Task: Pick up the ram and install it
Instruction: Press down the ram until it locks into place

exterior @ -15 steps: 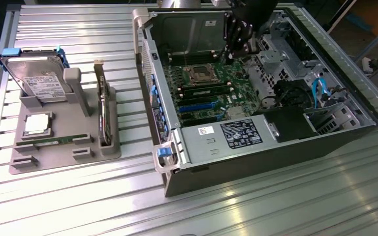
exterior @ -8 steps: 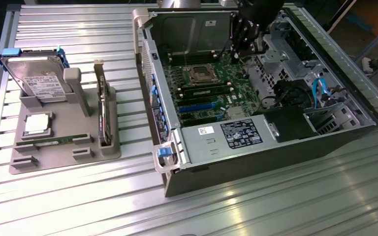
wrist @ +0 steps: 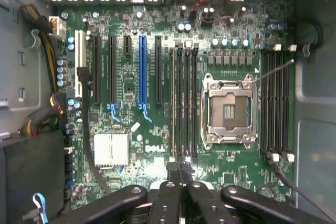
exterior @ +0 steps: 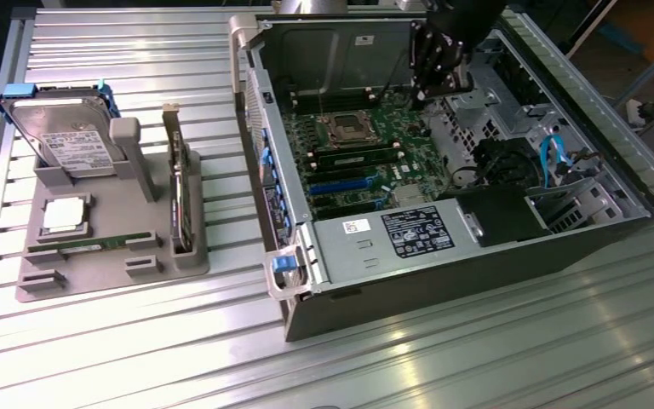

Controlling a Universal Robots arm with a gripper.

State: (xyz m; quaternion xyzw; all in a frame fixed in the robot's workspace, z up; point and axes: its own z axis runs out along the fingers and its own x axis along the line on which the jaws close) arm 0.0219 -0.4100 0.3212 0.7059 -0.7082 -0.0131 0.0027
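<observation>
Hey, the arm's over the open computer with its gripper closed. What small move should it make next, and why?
Probably rise out of the case toward the gray tray. The gripper hangs shut over the motherboard with nothing seen in it, while a ram stands in that tray.

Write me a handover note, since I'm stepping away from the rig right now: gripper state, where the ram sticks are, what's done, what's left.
The gripper is shut, with nothing visible between its fingers, and hovers over the motherboard in the open case.
The first ram looks seated in a slot beside the CPU socket.
The second ram stands on edge in the grey tray outside the case.
Done: one ram apparently installed.
Left: the second ram is not picked up. I can't tell whether the first ram is latched.
</observation>
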